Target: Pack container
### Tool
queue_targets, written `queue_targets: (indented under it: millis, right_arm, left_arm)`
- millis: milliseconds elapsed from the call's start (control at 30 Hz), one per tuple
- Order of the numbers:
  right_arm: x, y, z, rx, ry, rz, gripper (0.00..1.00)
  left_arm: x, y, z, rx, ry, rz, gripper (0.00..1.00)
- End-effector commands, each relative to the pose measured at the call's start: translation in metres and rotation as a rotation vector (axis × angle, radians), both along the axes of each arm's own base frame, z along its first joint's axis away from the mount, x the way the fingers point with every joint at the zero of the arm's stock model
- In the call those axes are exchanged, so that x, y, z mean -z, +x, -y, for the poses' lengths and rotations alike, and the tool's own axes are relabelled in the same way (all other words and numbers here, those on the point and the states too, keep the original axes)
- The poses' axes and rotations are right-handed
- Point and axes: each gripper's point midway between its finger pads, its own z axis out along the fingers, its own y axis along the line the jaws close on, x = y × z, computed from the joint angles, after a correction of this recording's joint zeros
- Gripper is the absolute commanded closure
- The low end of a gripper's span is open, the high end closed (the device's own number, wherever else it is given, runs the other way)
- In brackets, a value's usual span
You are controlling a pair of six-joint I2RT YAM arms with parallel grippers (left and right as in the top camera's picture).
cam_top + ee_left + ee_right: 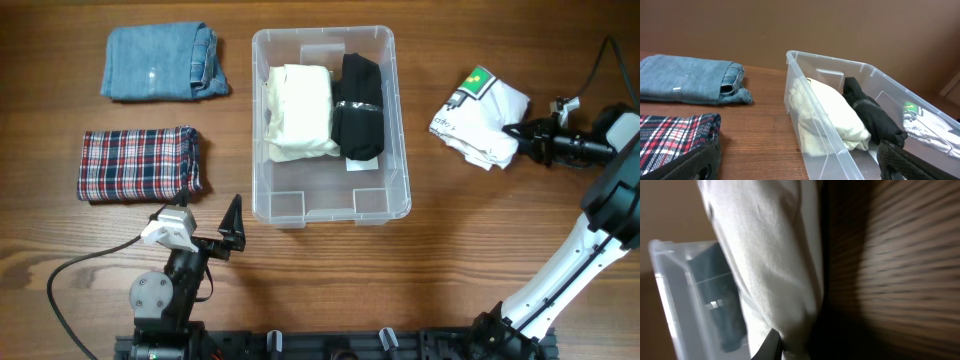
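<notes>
**Overhead view.** The container (330, 208) is shown mid-table (470, 230), with a cream garment (300, 110) packed beside a black garment (360, 105). The right gripper (512, 131) is closed tight on the edge of a white printed garment (478, 115) lying right of the container. In the blurred right wrist view, its fingers are largely cut off. The left gripper (228, 228) is spread wide and empty near the container's corner. Its fingertips are visible in the left wrist view.

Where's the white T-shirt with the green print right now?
Overhead, the crumpled white printed T-shirt lies on the wooden table's right side, right of the clear plastic container, with the right gripper shut on its right edge.
</notes>
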Motion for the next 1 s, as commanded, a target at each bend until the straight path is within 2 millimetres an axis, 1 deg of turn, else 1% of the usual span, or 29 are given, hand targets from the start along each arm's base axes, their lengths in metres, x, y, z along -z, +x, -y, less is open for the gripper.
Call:
queue_targets:
  millis: [0,33,67,100,133,167,233,300,333,367,400,433,500,567,633,667,700,767,800,833,900,967]
  right_arm:
    - [-0.051,0.024,-0.007,0.013,0.119,0.145,0.96]
    - [-0.068,0.027,-0.006,0.012,0.114,0.179,0.96]
    - [-0.079,0.029,-0.004,0.013,0.106,0.192,0.96]
    - [-0.098,0.032,-0.002,0.014,0.088,0.218,0.96]
    - [-0.11,0.033,-0.002,0.013,0.078,0.235,0.96]
    - [-0.132,0.035,-0.002,0.008,0.053,0.271,0.96]
    - [-0.167,0.034,-0.003,0.001,0.015,0.33,0.96]
    - [-0.206,0.031,-0.01,0.0,-0.024,0.385,0.96]
    - [-0.218,0.03,-0.012,-0.001,-0.034,0.404,0.96]
    - [-0.239,0.026,-0.018,-0.002,-0.051,0.433,0.96]
    - [-0.255,0.023,-0.024,-0.006,-0.063,0.457,0.96]
    - [-0.267,0.02,-0.029,-0.009,-0.07,0.472,0.96]
    - [-0.299,0.011,-0.048,-0.033,-0.091,0.523,0.96]
    - [-0.322,0.003,-0.069,-0.066,-0.105,0.565,0.96]
    - [-0.345,-0.008,-0.098,-0.12,-0.118,0.615,0.96]
    - [-0.358,-0.017,-0.124,-0.167,-0.143,0.643,0.96]
    - [-0.362,-0.021,-0.136,-0.188,-0.16,0.651,0.96]
    - [-0.367,-0.03,-0.167,-0.244,-0.212,0.657,0.96]
    - [-0.366,-0.036,-0.186,-0.278,-0.244,0.653,0.96]
    - [-0.364,-0.039,-0.197,-0.301,-0.262,0.646,0.95]
    - [-0.354,-0.048,-0.229,-0.372,-0.302,0.615,0.96]
    - [-0.34,-0.057,-0.258,-0.443,-0.336,0.575,0.96]
  left_arm:
    - [0.002,0.0,-0.003,-0.012,0.016,0.0,0.0]
    - [0.002,0.0,-0.003,-0.012,0.016,0.0,0.0]
    - [0.002,0.0,-0.003,-0.012,0.016,0.0,0.0]
    - [0.002,0.0,-0.003,-0.012,0.016,0.0,0.0]
    - [0.002,0.0,-0.003,-0.012,0.016,0.0,0.0]
    - [0.002,0.0,-0.003,-0.012,0.016,0.0,0.0]
    - [0.002,0.0,-0.003,-0.012,0.016,0.0,0.0]
    - [0.002,0.0,-0.003,-0.012,0.016,0.0,0.0]
    - [0.002,0.0,-0.003,-0.012,0.016,0.0,0.0]
    - [0.002,0.0,-0.003,-0.012,0.016,0.0,0.0]
    - [0.002,0.0,-0.003,-0.012,0.016,0.0,0.0]
    - [0.002,0.0,-0.003,-0.012,0.016,0.0,0.0]
    - [0.002,0.0,-0.003,-0.012,0.016,0.0,0.0]
    - [0.002,0.0,-0.003,-0.012,0.016,0.0,0.0]
    - [0.002,0.0,-0.003,-0.012,0.016,0.0,0.0]
    - [0.002,0.0,-0.003,-0.012,0.016,0.0,0.0]
    - [0.002,0.0,-0.003,-0.012,0.016,0.0,0.0]
    - [0.002,0.0,-0.003,-0.012,0.016,0.0,0.0]
    - [0.002,0.0,-0.003,-0.012,0.016,0.0,0.0]
    - [0.002,0.0,-0.003,-0.012,0.016,0.0,0.0]
    - [0.002,0.0,-0.003,-0.012,0.016,0.0,0.0]
    - [0.002,0.0,-0.003,-0.012,0.016,0.0,0.0]
